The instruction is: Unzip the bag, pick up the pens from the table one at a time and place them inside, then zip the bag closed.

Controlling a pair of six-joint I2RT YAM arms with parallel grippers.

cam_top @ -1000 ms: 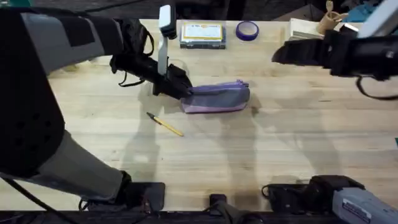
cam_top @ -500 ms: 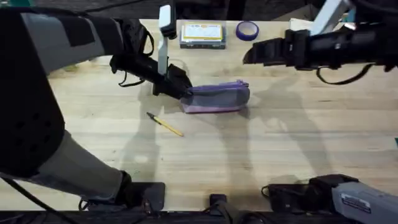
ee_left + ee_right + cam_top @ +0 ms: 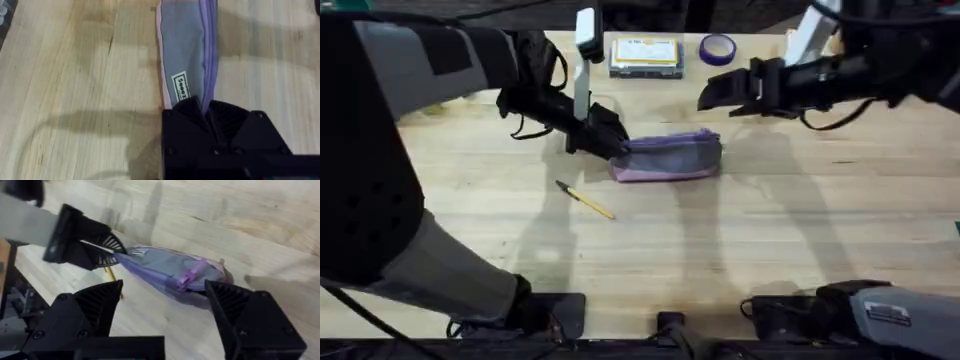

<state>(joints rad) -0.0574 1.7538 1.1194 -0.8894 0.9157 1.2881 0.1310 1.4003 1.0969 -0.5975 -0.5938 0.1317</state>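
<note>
The right claw (image 3: 162, 310) hangs spread above the bag (image 3: 170, 272), whose end the left claw (image 3: 107, 250) pinches.

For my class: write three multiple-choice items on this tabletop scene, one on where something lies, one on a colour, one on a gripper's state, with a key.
1. Where does the thin yellow pen lie?
A. on the light wooden table, beside the pouch
B. inside the pouch
C. on the clear box

2. What colour is the zipper of the soft grey fabric pouch?
A. green
B. purple
C. red

3. What is the left gripper doing?
A. hanging open
B. holding the pen
C. clamping the pouch's end

Key: A, the pen rests on bare wood; B, the wrist views show purple; C, its fingers pinch the fabric. The right gripper hovers open.
</note>
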